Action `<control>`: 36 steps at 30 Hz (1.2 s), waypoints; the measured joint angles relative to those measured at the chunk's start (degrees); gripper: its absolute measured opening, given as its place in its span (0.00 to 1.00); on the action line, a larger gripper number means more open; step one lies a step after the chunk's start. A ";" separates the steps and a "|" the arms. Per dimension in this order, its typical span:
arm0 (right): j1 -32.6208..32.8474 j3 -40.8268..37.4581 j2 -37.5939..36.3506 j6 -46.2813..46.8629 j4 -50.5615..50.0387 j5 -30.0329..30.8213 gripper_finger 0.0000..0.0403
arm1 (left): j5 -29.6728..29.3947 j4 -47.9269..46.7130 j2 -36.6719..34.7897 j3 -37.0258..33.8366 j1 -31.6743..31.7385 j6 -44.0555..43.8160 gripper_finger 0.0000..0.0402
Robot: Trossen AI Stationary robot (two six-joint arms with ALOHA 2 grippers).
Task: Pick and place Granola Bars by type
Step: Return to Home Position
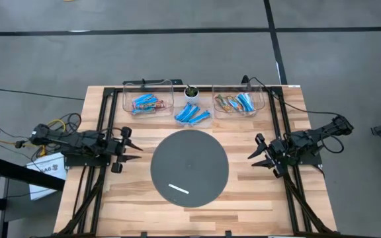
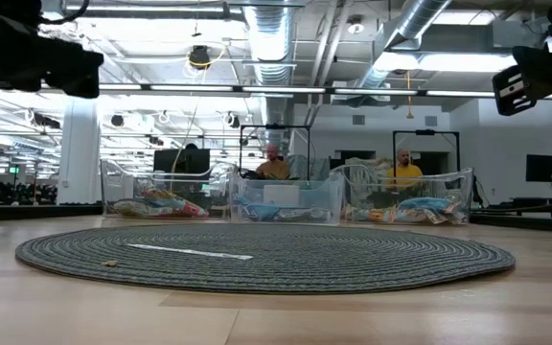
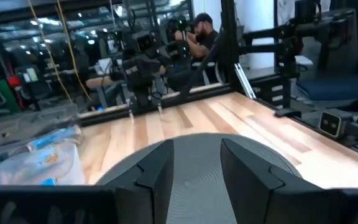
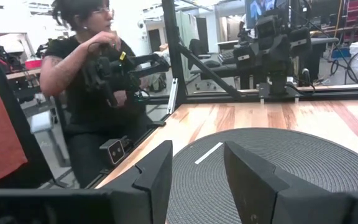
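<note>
Left jaws: part open, empty. From above they sit over the bare wood at the left edge of the surface (image 1: 296,198), at the end of my left arm (image 1: 78,142), tips facing the round woven mat (image 1: 189,168) but short of its rim. In the left wrist view both fingers (image 3: 151,180) are spread, with mat showing between them and nothing touching them.

Right jaws: also part open and empty, mirrored at the right edge on my right arm (image 1: 306,142), just off the mat. The right wrist view shows its fingers (image 4: 157,174) apart, with mat in the gap.

The Granola Bars (image 1: 145,103) are all at the far edge. Blue and red-marked ones lie in the left clear bin (image 1: 129,92). Tan-orange and blue ones lie in the right clear bin (image 1: 260,106). A blue pile (image 1: 192,114) lies between the bins; the low view shows it inside a middle clear bin (image 2: 242,206).

A white strip (image 1: 178,189) lies on the near part of the mat, well apart from both jaws.

A small white pot with a green plant stands behind the blue pile.
</note>
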 joint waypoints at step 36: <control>-0.01 0.00 -0.01 0.00 0.00 0.00 0.34 | 5.52 0.95 -0.25 -0.02 0.12 -0.99 0.31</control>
